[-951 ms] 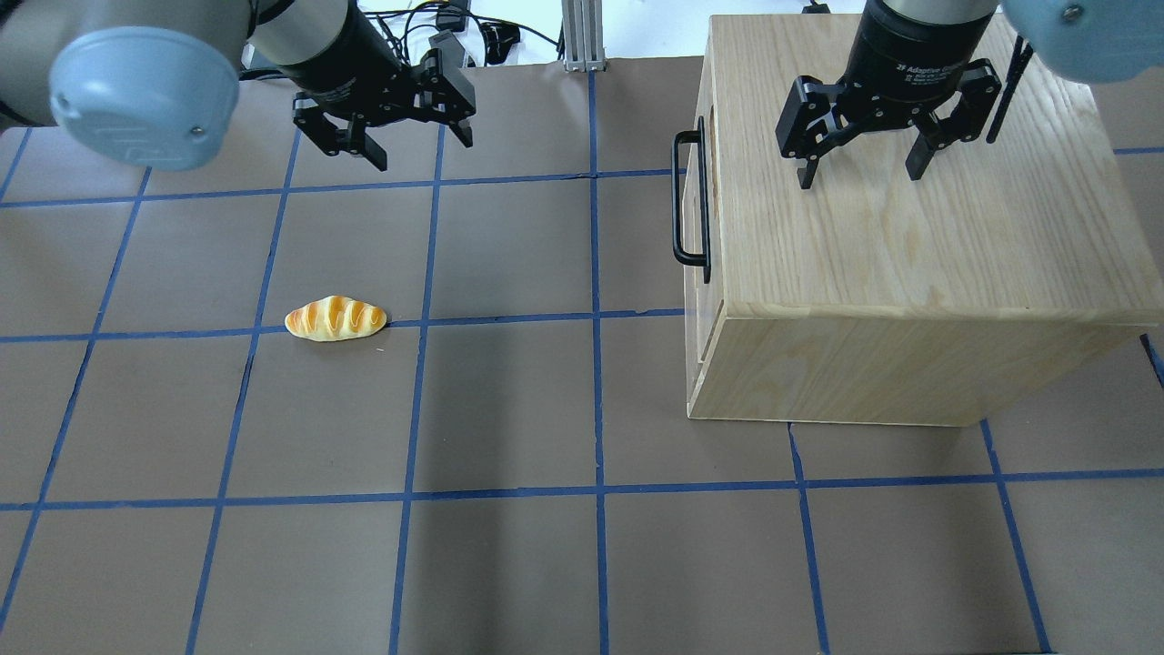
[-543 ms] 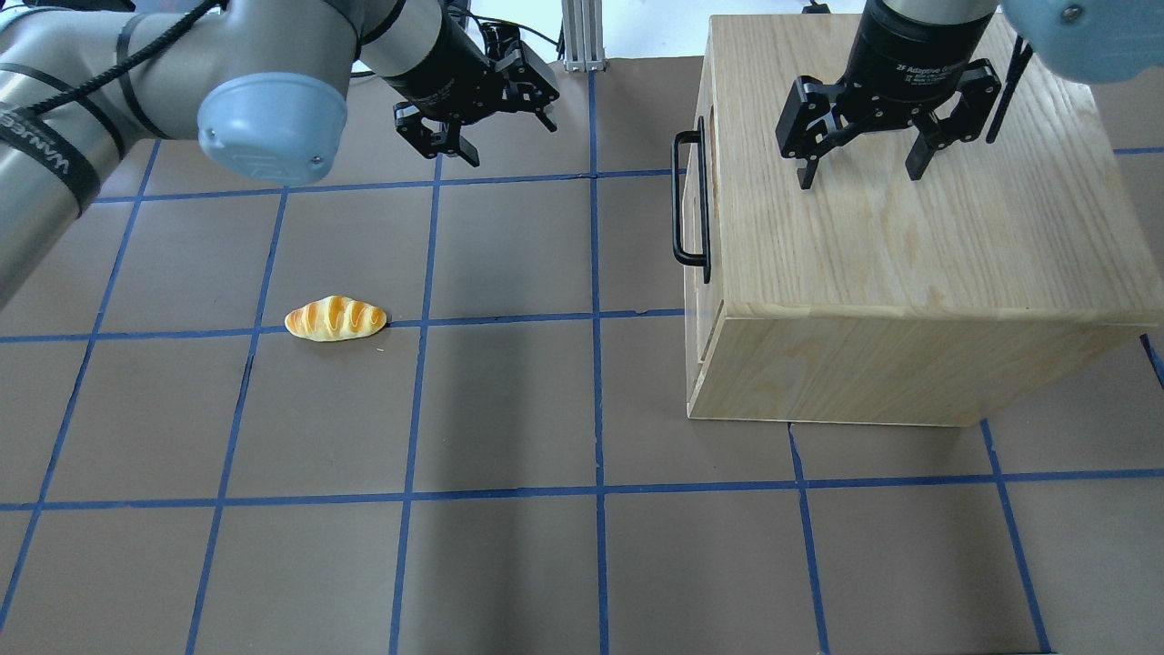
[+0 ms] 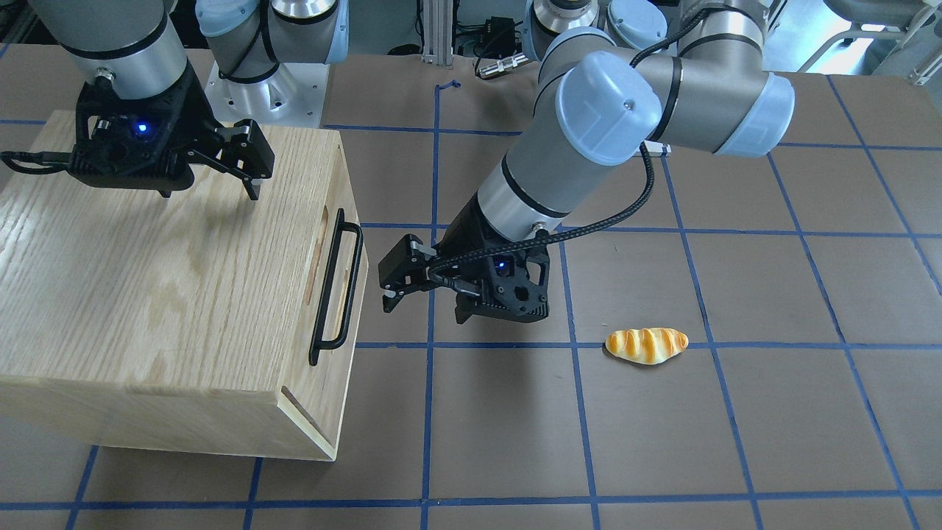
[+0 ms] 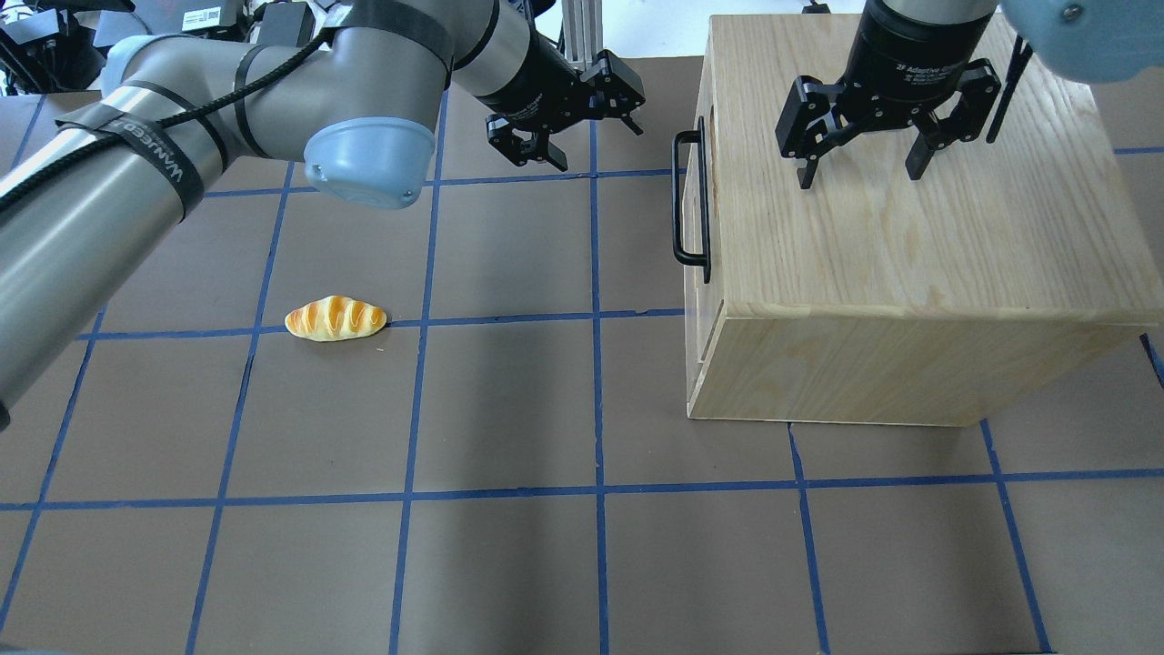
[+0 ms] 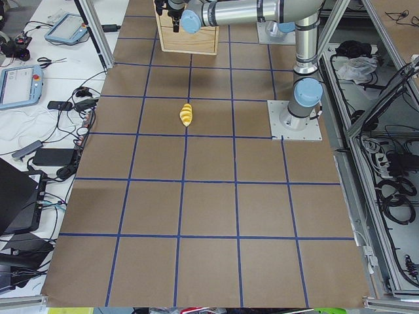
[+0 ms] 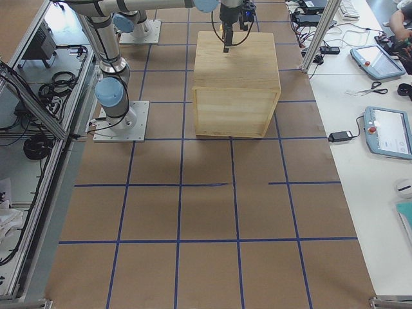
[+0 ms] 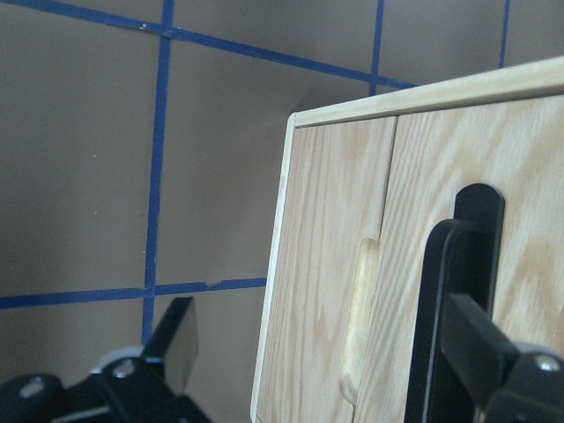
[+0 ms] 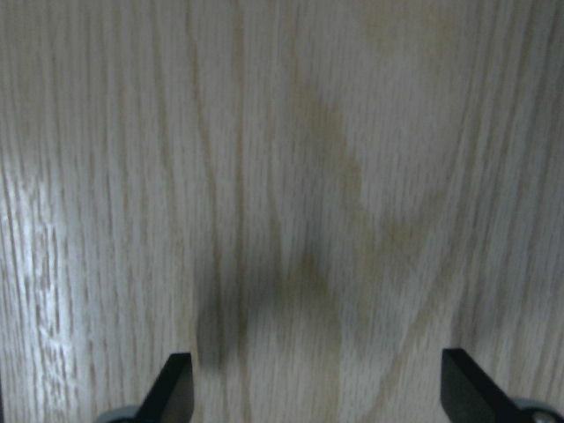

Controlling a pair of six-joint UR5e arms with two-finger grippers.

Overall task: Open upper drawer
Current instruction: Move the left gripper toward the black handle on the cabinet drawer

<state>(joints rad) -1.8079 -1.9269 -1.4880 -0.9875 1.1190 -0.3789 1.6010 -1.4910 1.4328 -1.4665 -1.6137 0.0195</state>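
The upper drawer's front (image 4: pixel 702 218) sits flush in the oak cabinet (image 4: pixel 909 246), its black bar handle (image 4: pixel 677 196) facing the table's middle. The handle also shows in the front view (image 3: pixel 335 287) and close up in the left wrist view (image 7: pixel 449 308), beside an oblong notch (image 7: pixel 357 326). My left gripper (image 4: pixel 596 146) is open and empty, level with the handle's far end, a short gap from it. It also shows in the front view (image 3: pixel 394 291). My right gripper (image 4: pixel 859 177) is open and empty, just above the cabinet's top (image 8: pixel 282 176).
A bread roll (image 4: pixel 336 319) lies on the brown, blue-taped table left of the cabinet, also in the front view (image 3: pixel 646 345). An aluminium post (image 4: pixel 582 36) and cables stand at the far edge behind my left gripper.
My left arm has swung right across the far side of the table, bringing its open gripper close to the drawer handle. The right gripper, drawer and bread roll have not moved.
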